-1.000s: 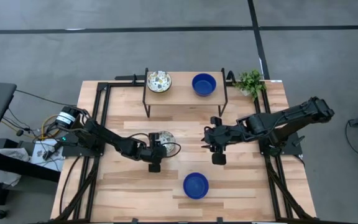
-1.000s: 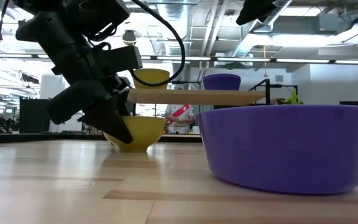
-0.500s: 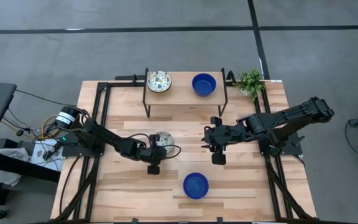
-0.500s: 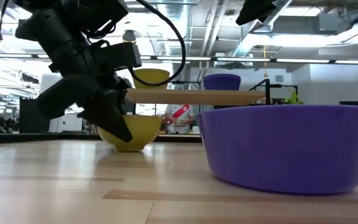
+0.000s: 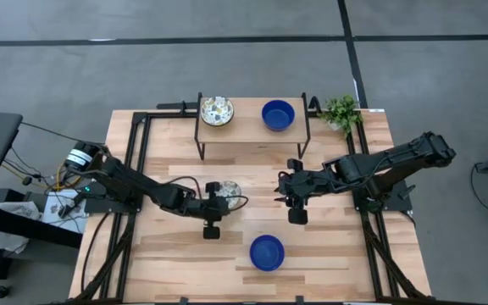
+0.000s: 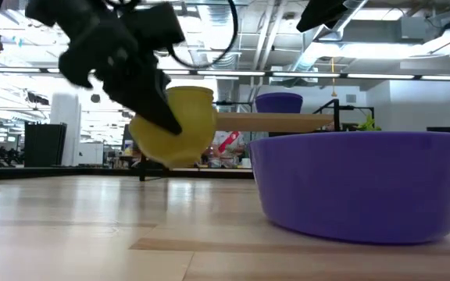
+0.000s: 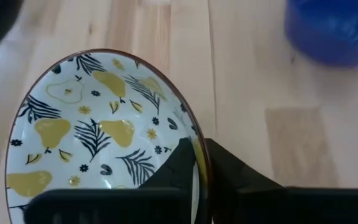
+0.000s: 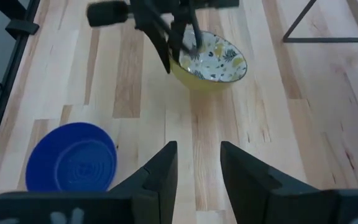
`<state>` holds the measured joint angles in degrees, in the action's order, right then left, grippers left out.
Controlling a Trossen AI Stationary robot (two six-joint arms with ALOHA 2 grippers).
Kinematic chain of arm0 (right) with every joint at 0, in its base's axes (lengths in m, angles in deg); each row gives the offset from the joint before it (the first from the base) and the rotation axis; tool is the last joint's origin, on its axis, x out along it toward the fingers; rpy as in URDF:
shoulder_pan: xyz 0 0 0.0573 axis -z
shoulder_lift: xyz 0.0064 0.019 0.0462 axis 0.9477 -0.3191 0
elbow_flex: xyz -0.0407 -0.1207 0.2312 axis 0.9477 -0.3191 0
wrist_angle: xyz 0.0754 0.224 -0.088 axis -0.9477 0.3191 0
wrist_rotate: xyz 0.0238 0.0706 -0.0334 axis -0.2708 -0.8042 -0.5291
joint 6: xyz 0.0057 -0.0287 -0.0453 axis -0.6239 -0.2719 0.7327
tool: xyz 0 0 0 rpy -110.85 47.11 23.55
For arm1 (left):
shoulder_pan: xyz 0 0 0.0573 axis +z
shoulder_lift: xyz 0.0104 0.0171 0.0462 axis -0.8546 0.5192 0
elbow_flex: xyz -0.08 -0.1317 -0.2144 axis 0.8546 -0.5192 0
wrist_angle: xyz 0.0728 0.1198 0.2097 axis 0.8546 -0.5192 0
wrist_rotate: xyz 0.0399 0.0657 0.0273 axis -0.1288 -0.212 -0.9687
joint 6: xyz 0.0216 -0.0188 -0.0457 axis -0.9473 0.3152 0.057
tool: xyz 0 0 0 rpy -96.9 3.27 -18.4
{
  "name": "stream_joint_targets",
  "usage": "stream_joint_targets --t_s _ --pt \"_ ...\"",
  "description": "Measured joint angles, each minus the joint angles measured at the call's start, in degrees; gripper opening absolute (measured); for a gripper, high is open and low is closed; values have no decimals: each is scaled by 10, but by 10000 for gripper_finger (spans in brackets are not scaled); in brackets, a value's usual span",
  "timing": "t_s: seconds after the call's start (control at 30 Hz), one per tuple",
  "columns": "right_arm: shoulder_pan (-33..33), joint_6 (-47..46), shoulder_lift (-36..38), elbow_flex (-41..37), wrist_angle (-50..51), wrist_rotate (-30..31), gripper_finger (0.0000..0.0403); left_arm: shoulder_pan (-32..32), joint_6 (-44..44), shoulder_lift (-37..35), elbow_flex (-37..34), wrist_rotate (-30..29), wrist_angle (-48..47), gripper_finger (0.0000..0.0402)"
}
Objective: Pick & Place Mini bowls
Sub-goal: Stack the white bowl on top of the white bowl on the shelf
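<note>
A mini bowl [image 7: 98, 137], yellow outside and white inside with pears and dark leaves, hangs above the table's middle with my left gripper [image 7: 201, 152] shut on its rim. The low view shows this bowl [image 6: 176, 129] tilted and off the wood. A blue mini bowl [image 5: 267, 252] sits on its base near the front edge. A patterned bowl [image 5: 217, 111] and a blue bowl [image 5: 278, 114] stand on the wooden shelf [image 5: 248, 131] at the back. My right gripper [image 8: 194, 168] hovers open to the right of the held bowl [image 8: 210, 59]. My left gripper pinches the bowl's rim [image 7: 199, 140] on its near-left side, one finger [image 7: 179, 168] inside the bowl and one [image 7: 232, 177] outside. The fingers slant down from the table's left. The bowl is lifted clear of the table and tilted.
A small green potted plant [image 5: 341, 111] stands at the back right corner. Black frame rails [image 5: 138, 152] run along the table's left and right sides. Bare wood lies between the held bowl and the blue bowl [image 8: 73, 165] near the front.
My left gripper has shut on the patterned bowl's rim and risen. The bowl, which stood on the table, is now lifted clear and tilted.
</note>
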<state>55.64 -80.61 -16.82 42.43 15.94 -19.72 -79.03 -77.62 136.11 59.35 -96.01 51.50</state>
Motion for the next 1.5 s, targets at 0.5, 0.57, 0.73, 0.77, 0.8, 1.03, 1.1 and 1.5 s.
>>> stream_joint_targets --t_s 0.5,0.57,0.73,0.77,0.8,1.03,1.1,1.5 --pt "0 -4 0 0 -1 2 113 -30 -20 -120 57 -63 -61 17" --pt "0 -4 0 0 -11 2 113 -30 -33 -120 92 -67 -99 17" --pt "-4 0 0 0 -67 1 113 -18 -35 -115 181 -82 -218 17" --pt "-6 1 0 0 -77 1 113 -14 -36 -115 198 -85 -236 17" --pt "-7 2 0 0 -87 1 113 -8 -36 -115 214 -91 -251 17" --pt "-30 -7 4 0 -119 8 113 53 -66 -116 298 -108 -303 17" --pt "-35 -13 7 0 -116 27 113 80 -90 -116 315 -107 -304 17" --pt "-44 -14 19 0 -116 78 113 283 -188 -103 353 -64 -303 17"
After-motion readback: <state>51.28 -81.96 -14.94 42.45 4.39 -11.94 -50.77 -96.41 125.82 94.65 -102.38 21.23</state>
